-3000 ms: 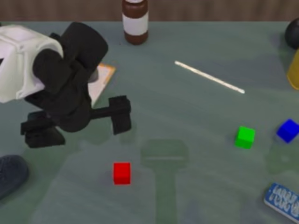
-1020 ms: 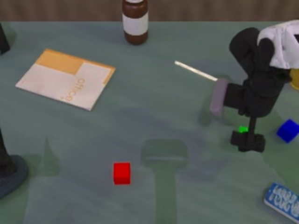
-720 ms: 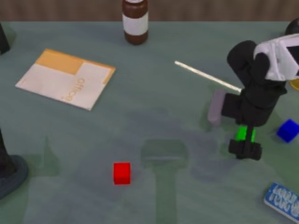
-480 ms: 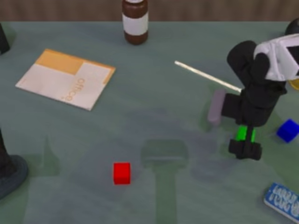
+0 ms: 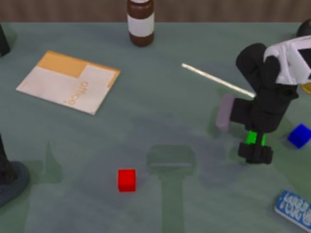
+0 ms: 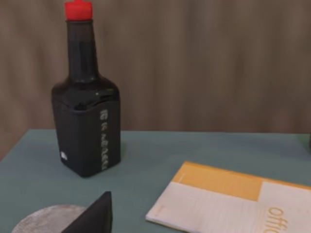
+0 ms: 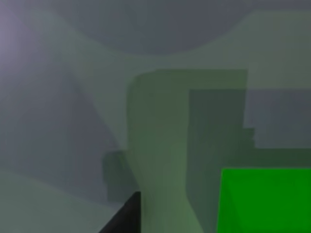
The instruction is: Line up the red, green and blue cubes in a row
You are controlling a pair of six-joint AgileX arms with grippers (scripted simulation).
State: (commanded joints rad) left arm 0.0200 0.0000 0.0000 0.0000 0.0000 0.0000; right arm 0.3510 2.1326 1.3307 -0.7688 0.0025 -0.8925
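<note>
The red cube (image 5: 127, 179) lies alone at the front, left of the middle. Near the right side, the green cube (image 5: 251, 138) sits on the table, with my right gripper (image 5: 255, 151) down over it and covering most of it. In the right wrist view the green cube (image 7: 267, 199) fills a lower corner. The blue cube (image 5: 299, 135) rests just right of that gripper, apart from it. My left arm (image 5: 5, 170) is parked at the left edge. One dark fingertip (image 6: 97, 216) shows far to one side in its wrist view, with nothing held.
A brown bottle (image 5: 141, 22) stands at the back. An orange-and-white booklet (image 5: 70, 81) lies back left and a white stick (image 5: 217, 80) back right. A blue patterned pack (image 5: 295, 208) is at the front right corner. A black sauce bottle (image 6: 86, 111) stands by the left arm.
The left arm withdrew from over the booklet to the left edge. The right arm came in and lowered over the green cube. It has hardly moved in the last half second.
</note>
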